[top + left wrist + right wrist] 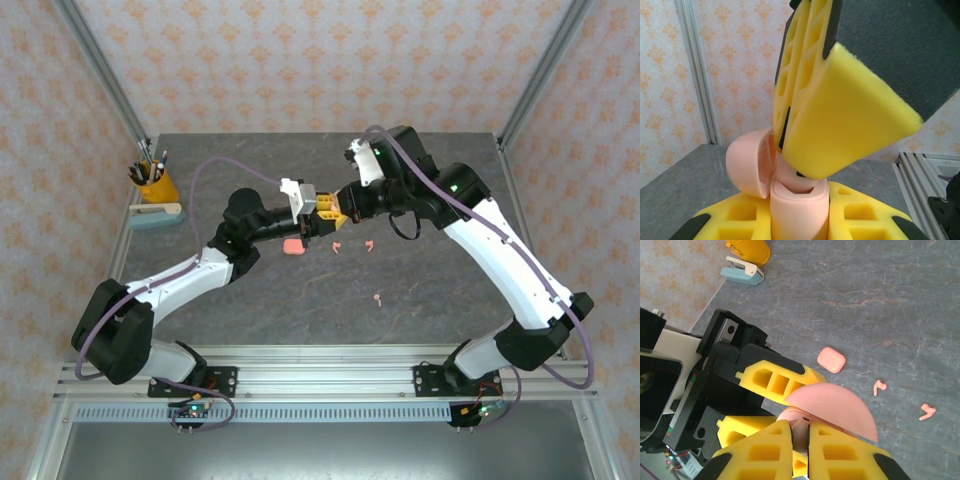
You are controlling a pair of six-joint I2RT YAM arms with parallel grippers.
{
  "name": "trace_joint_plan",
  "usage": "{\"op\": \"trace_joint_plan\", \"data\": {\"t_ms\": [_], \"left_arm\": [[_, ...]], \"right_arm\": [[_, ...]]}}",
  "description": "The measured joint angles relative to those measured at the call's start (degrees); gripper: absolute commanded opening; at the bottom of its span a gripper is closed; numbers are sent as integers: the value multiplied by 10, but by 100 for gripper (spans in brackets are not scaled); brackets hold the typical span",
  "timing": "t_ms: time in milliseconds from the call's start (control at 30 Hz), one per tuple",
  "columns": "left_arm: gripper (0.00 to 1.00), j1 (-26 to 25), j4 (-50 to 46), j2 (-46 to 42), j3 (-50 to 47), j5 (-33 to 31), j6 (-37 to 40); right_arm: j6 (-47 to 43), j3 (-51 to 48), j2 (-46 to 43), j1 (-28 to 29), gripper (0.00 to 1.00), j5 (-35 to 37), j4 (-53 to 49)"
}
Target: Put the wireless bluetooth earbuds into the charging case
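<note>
**Two grippers meet at an open pink case**

The left gripper (325, 207) is clamped on the open pink case (800, 210) and holds it up off the table (300, 315). The lid (746, 162) is tipped back.

The right gripper (800, 427) points into the open pink case. Its fingers are almost together, with a thin gap between them. A bit of pink shows in that gap. I cannot tell if it is an earbud or part of the case.

One earbud (337, 247) lies on the table near a shut pink case (294, 245). Another earbud (370, 245) lies close by. A third earbud (378, 297) lies nearer the arm bases.
</note>
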Motion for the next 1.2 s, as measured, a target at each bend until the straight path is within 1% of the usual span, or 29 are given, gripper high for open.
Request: {"op": "trace_joint_plan", "data": {"t_ms": [33, 67, 133, 233, 367, 500, 600, 767, 933, 1200], "left_arm": [[0, -1, 0, 0, 0, 0, 0], [0, -1, 0, 0, 0, 0, 0], [0, -2, 0, 0, 1, 1, 0], [0, -2, 0, 0, 1, 1, 0], [0, -2, 0, 0, 1, 0, 0], [0, -2, 1, 0, 1, 0, 0], [0, -2, 1, -1, 1, 0, 0], [0, -2, 3, -6, 1, 0, 0], [0, -2, 3, -7, 2, 0, 0], [0, -2, 2, -8, 6, -1, 0]], "right_arm": [[-7, 0, -1, 0, 15, 0, -1], [-12, 0, -2, 0, 19, 0, -2], [-26, 0, -3, 1, 35, 0, -2], [-38, 0, -4, 1, 44, 11, -13], [-30, -1, -12, -9, 46, 26, -16], [0, -4, -39, -38, 46, 37, -4], [25, -5, -63, -47, 46, 34, 8], [63, -9, -75, -47, 45, 4, 30], [90, -38, -66, -45, 45, -28, 46], [111, -52, -49, -31, 44, -42, 62]]}}
